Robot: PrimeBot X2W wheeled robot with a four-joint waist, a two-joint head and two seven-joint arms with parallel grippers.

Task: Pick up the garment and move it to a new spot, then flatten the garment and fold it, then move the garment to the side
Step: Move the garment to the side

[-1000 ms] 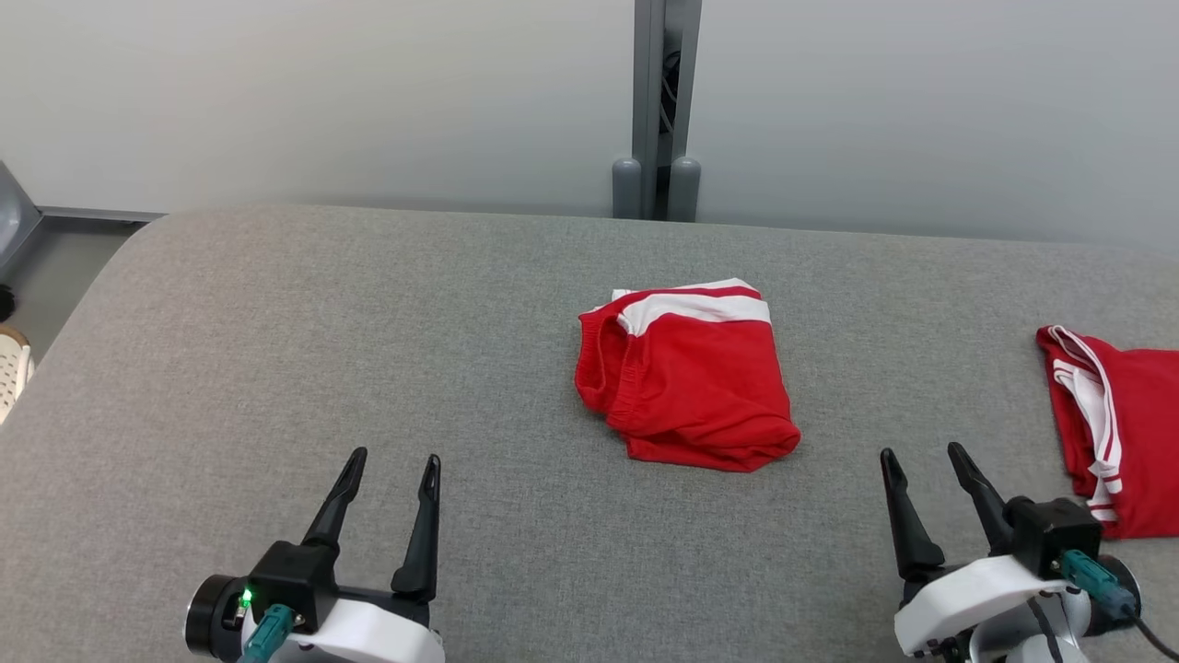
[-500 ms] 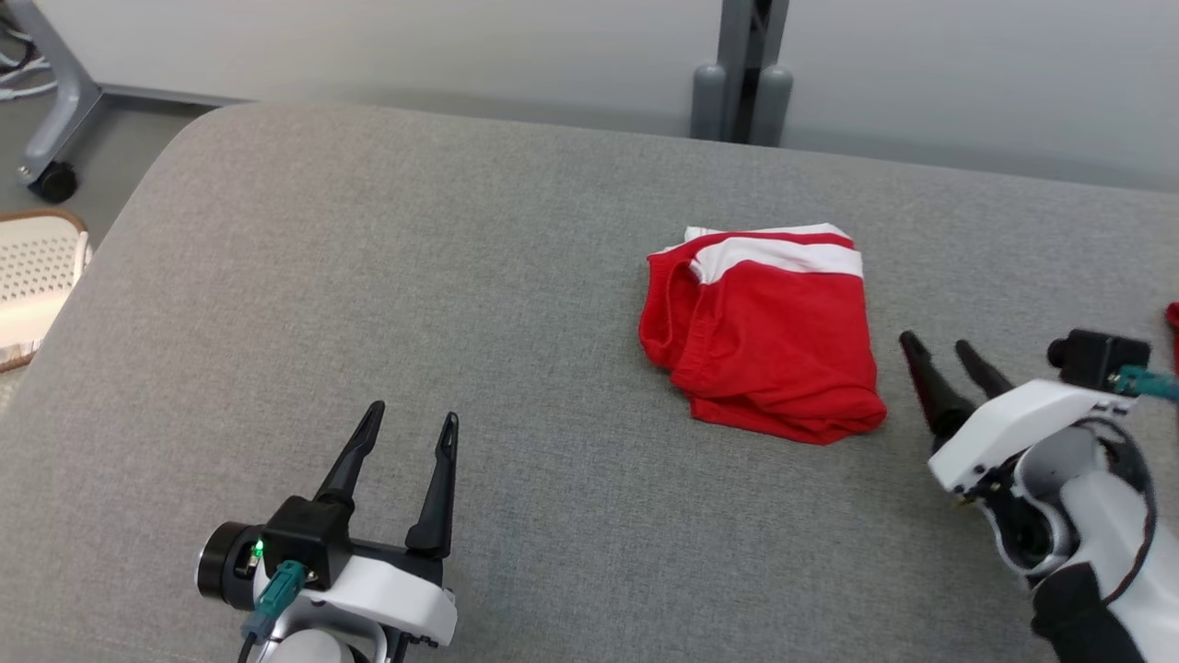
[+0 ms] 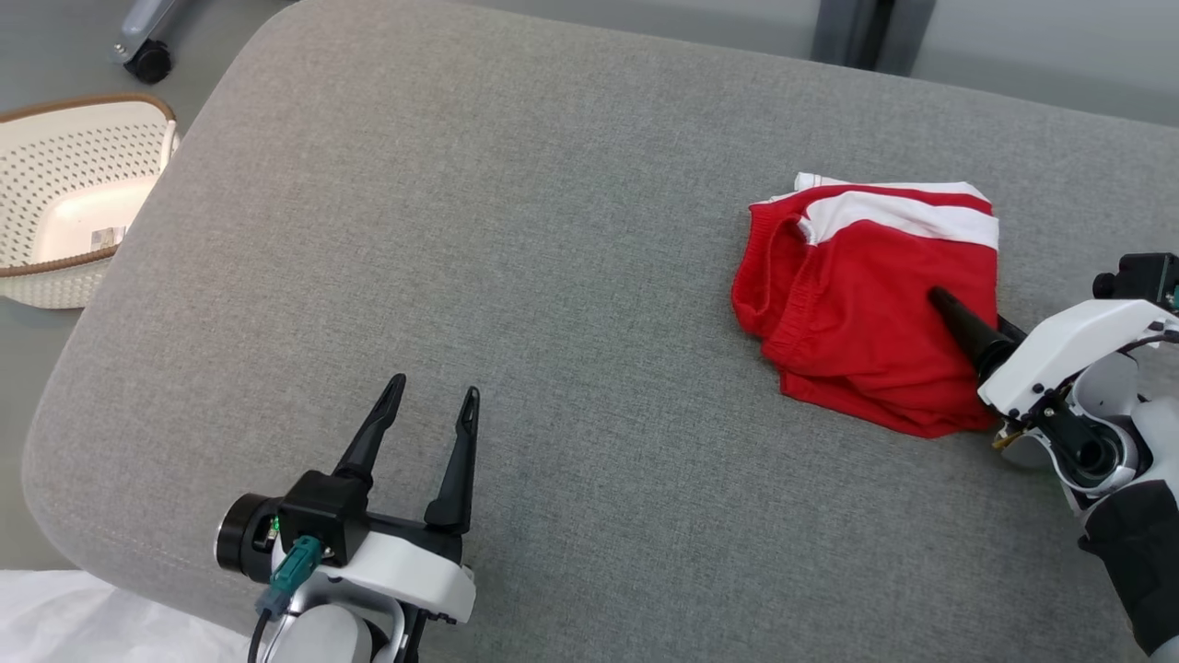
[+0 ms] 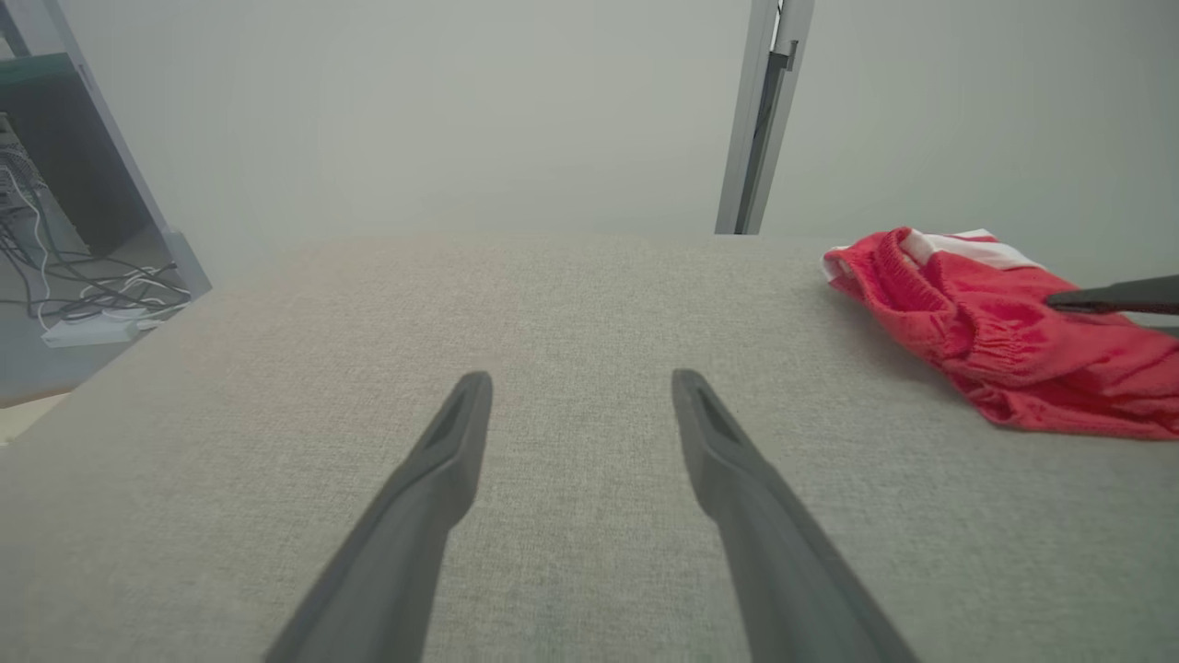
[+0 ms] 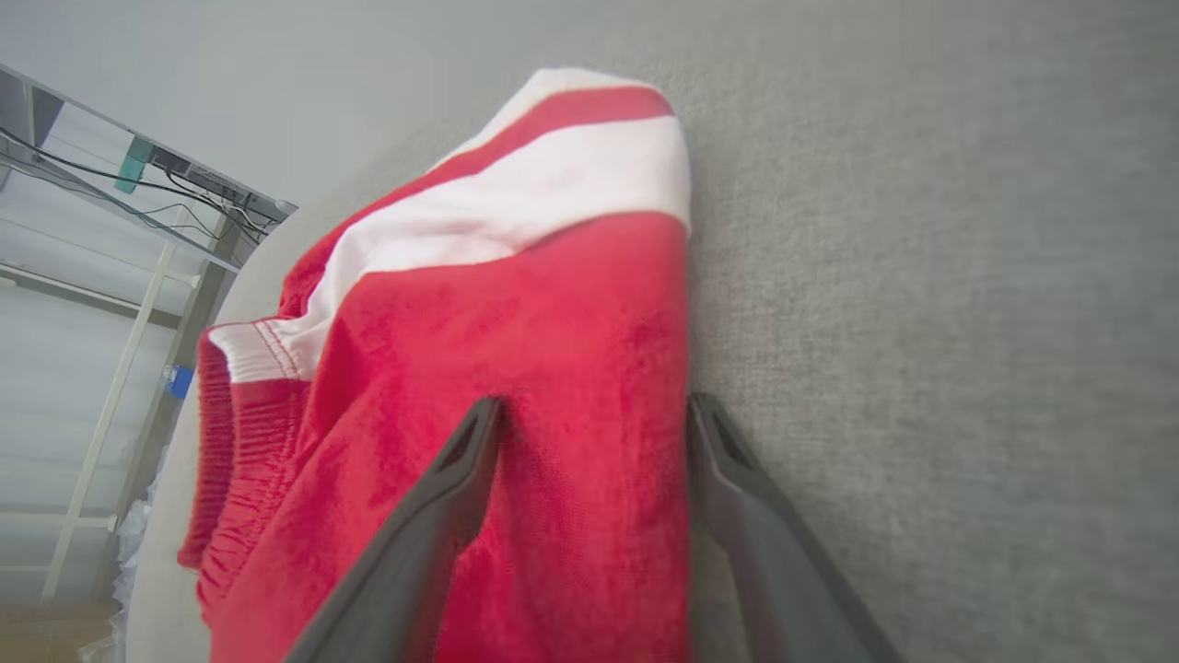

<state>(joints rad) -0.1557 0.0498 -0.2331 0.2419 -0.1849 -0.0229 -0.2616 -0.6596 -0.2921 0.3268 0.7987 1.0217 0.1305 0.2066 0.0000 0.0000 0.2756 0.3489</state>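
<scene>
The garment [image 3: 857,322], red shorts with a white stripe, lies folded on the grey padded table [image 3: 516,239], toward its right side. My right gripper [image 3: 967,311] reaches in from the right and is open. In the right wrist view one finger lies over the red cloth and the other stands at its right edge, so the right gripper [image 5: 594,405] straddles the garment [image 5: 516,313] there. My left gripper [image 3: 434,385] hovers open and empty over bare table at the front left. In the left wrist view the left gripper [image 4: 580,378] points across the table, with the garment [image 4: 995,331] off to its right.
A cream perforated basket [image 3: 74,193] stands on the floor past the table's left edge. A caster wheel [image 3: 147,60] and a grey post [image 3: 857,32] lie beyond the far edge. White sheeting [image 3: 55,617] shows under the near left corner.
The head camera has swung left and down, so the picture has shifted. My right gripper has moved forward to the garment's right edge and now straddles it. The left gripper has moved slightly.
</scene>
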